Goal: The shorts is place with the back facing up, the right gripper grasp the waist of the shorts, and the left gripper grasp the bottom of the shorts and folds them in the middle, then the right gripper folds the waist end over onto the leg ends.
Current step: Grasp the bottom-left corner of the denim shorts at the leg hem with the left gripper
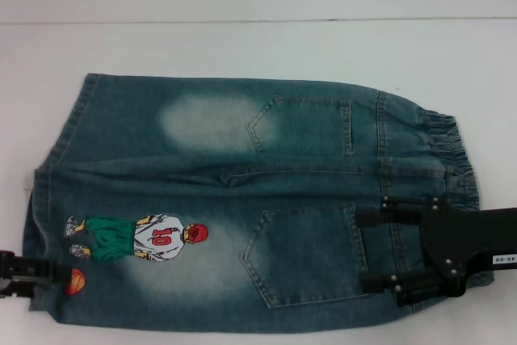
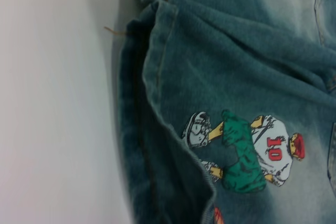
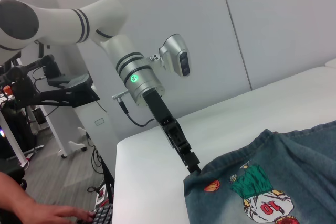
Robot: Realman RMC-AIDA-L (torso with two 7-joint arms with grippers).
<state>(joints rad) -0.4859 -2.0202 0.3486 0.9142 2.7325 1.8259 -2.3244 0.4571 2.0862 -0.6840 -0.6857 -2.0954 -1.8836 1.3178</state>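
A plain white desk [image 1: 242, 46] carried the faded blue-green denim shorts [image 1: 218, 199], spread flat with pockets up, the gathered elastic waist [image 1: 452, 151] to the right and the stitched leg hems [image 1: 48, 175] to the left. The black two-fingered right claw [image 1: 367, 248] lay spread open over the near pocket beside the waist. The black left claw [image 1: 69, 271] met the near hem; its grip could not be told. Both should probably pinch the near edge fully before lifting together.

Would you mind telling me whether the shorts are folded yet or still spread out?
Spread out: the shorts lie flat on the table, both back pockets and both leg hems showing.
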